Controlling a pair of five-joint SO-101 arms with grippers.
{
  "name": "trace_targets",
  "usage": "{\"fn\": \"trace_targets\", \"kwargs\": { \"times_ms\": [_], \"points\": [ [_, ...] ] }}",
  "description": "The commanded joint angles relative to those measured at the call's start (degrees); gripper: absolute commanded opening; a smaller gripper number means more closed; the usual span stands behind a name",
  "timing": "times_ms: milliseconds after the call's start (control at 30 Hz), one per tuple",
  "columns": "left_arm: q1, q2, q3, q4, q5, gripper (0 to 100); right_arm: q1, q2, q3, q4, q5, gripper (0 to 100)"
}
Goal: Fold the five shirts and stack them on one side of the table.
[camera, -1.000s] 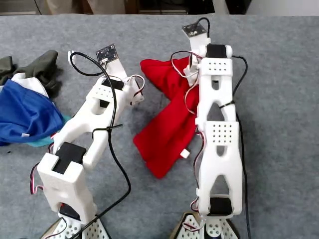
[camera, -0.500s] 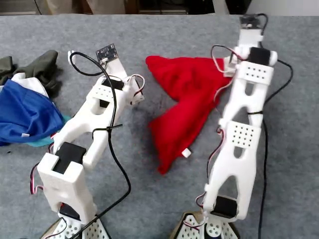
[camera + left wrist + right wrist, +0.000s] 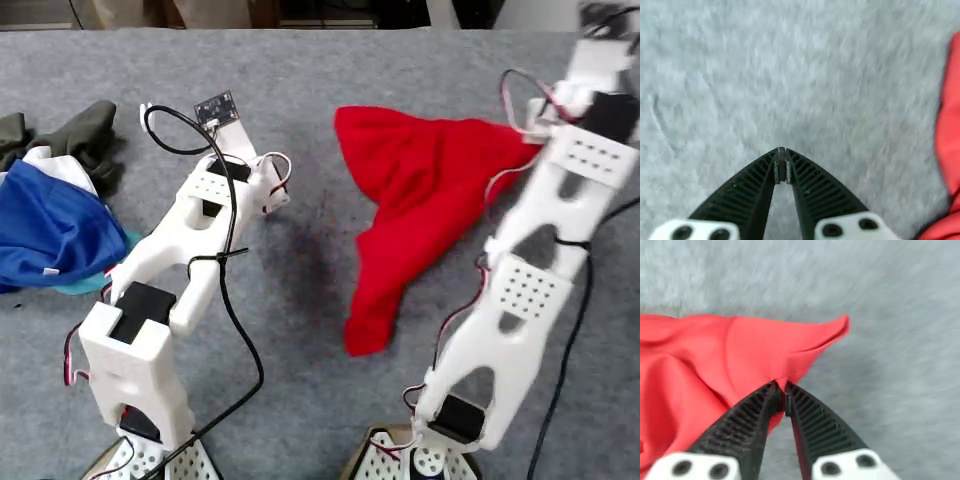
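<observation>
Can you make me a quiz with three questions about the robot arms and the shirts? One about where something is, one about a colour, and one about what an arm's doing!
1. Where is the pile of shirts?
A. On the outer side of the left arm.
B. Between the two arms.
C. Under the right arm.

2. What colour is the shirt in the right end effector?
A. Blue.
B. Red.
C. Green.

3. How is the left end effector?
A. Shut on nothing.
B. Shut on a shirt.
C. Wide open.

Answers:
1 A, the high view shows the pile lying past the left arm, away from the other one.
2 B, its tips pinch the red shirt.
3 A, its tips meet over bare table.
</observation>
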Motion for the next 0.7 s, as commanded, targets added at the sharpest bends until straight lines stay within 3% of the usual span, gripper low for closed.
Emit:
{"fn": "trace_targets", "kwargs": {
  "times_ms": [0, 300, 533, 667],
  "points": [
    [4.0, -1.6, -9.2, 9.3, -3.5, 2, 2.2, -6.7, 0.1, 1.1, 5.5, 0.5],
    [18.7, -1.8, -23.3, 25.0, -9.1, 2, 16.2, 1.1, 9.7, 1.0, 9.7, 0.5],
    [27.8, -1.6, -24.4, 22.0, -9.2, 2, 24.8, 13.1, 9.1, 1.0, 15.2, 1.1],
    [31.8, -1.6, -24.4, 19.3, -9.1, 2, 30.8, 15.2, 5.8, 1.1, 16.8, 11.5]
  ]
}}
